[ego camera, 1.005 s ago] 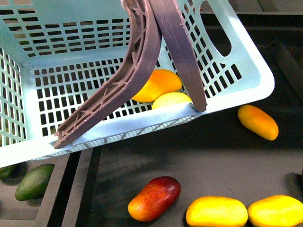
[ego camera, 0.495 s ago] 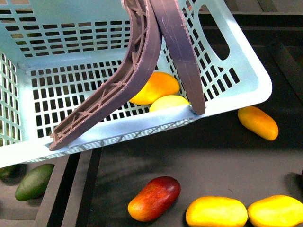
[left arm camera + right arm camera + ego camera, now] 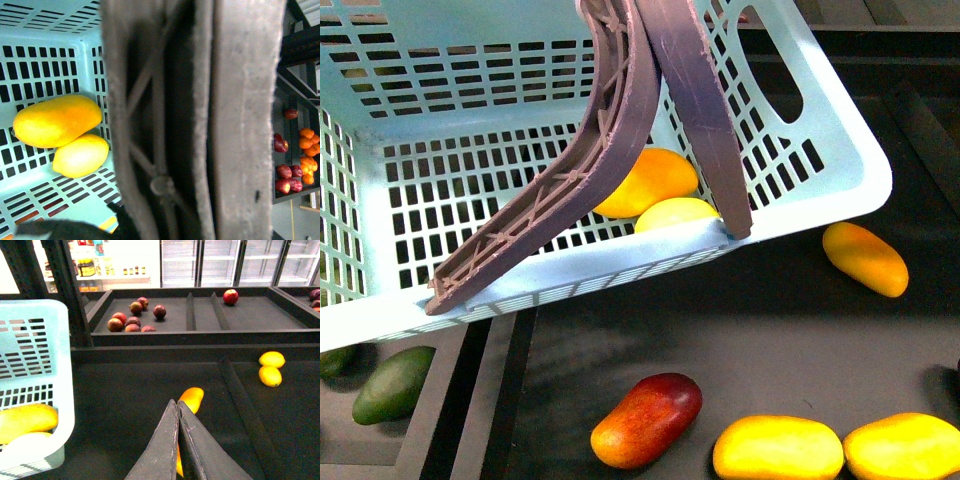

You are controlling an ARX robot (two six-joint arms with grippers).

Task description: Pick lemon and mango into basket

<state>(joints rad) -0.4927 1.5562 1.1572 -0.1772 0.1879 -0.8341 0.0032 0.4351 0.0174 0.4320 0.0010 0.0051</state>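
The aqua basket (image 3: 800,200) hangs lifted and tilted over the dark shelf, held by its two brown handles (image 3: 620,130). The mango (image 3: 655,180) and the lemon (image 3: 675,213) lie side by side on its floor; they also show in the left wrist view as mango (image 3: 56,121) and lemon (image 3: 80,155). My left gripper is shut on the basket's handles (image 3: 200,120), which fill that view; its fingers are hidden. My right gripper (image 3: 177,405) is shut and empty, above an orange-yellow fruit (image 3: 192,398) on the shelf. The basket's corner (image 3: 35,390) shows in the right wrist view.
On the shelf lie an orange-yellow mango (image 3: 865,258), a red-blushed mango (image 3: 647,420), two yellow mangoes (image 3: 778,448) (image 3: 903,446) and a green fruit (image 3: 392,384). Shelf dividers (image 3: 485,390) run past them. Two yellow fruits (image 3: 271,367) and red fruits (image 3: 132,320) lie in bins beyond.
The basket has shifted slightly left and up in the front view, with the mango and lemon inside it. The fruits on the shelf have not moved.
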